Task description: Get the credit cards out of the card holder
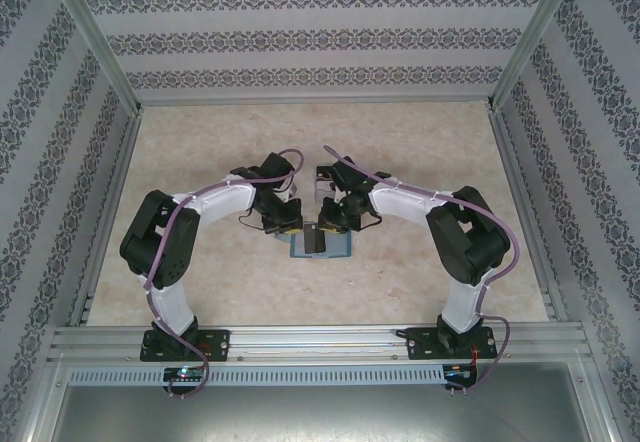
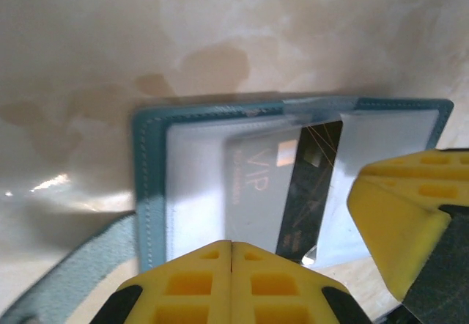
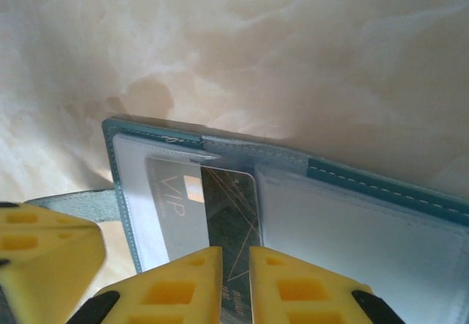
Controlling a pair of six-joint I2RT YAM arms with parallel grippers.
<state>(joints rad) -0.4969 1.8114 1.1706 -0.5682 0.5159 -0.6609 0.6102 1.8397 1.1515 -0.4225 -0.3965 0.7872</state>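
Holding: card holder, open, with one credit card, left gripper shut, right gripper part open

**Item 1, card holder** (image 1: 340, 250). Teal, soft, spread open like a book and lying flat on the counter (image 1: 200, 262). It sits midway between the left and right edges and closer to the near edge than the far one. Its long axis runs left to right, parallel to the near edge, with the inner clear pockets facing up. A teal side tab (image 2: 69, 287) trails from its left end.

**Item 2, pale half of the card** (image 2: 253, 192). Grey-pink, lettered "VIP", seated in the left-hand pocket. Its long axis runs crosswise to the holder, from far side to near side.

**Item 3, dark half of the card** (image 3: 231, 214). Blackish with thin gold lines, the right half of the same card. Its long axis also runs crosswise to the holder, a little tilted, and its near end stops just short of the holder's near side.

**Item 4, left gripper** (image 2: 231, 254). Yellow fingers pressed together with no gap, above the far left part of the holder. Whether they pinch it cannot be told.

**Item 5, right gripper** (image 3: 235, 262). Narrow, its fingers part open over the dark half of the card, just beside the left gripper.
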